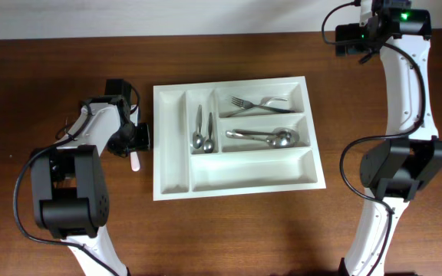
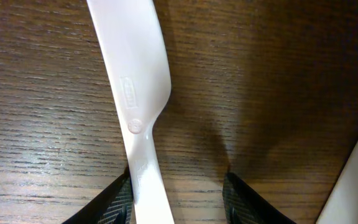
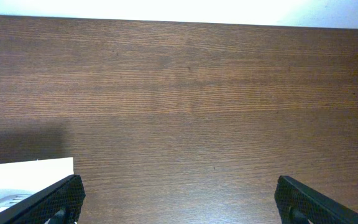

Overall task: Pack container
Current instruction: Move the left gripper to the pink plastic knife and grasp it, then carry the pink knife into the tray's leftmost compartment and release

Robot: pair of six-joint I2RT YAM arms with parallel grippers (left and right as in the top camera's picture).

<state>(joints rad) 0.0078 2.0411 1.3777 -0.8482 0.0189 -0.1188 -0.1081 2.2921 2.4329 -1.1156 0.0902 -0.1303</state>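
The left gripper [image 2: 178, 196] stood open around a white plastic knife [image 2: 132, 74], with the cutlery tray [image 1: 171, 180] just beside it. The right gripper [image 3: 179, 196] was wide open, holding nothing.

My left fingers [image 2: 246, 202] are spread around a white plastic knife [image 2: 134, 74] lying on the bench [image 3: 185, 93], close against one of them. The tray [image 1: 158, 153] wall stands just beside, leaving me little room that way. Its left narrow slot and bottom wide slot are free; spoons [image 1: 203, 132] and forks [image 1: 259, 102] lie in the others. My right fingers [image 3: 55, 200] hang over bare wood.
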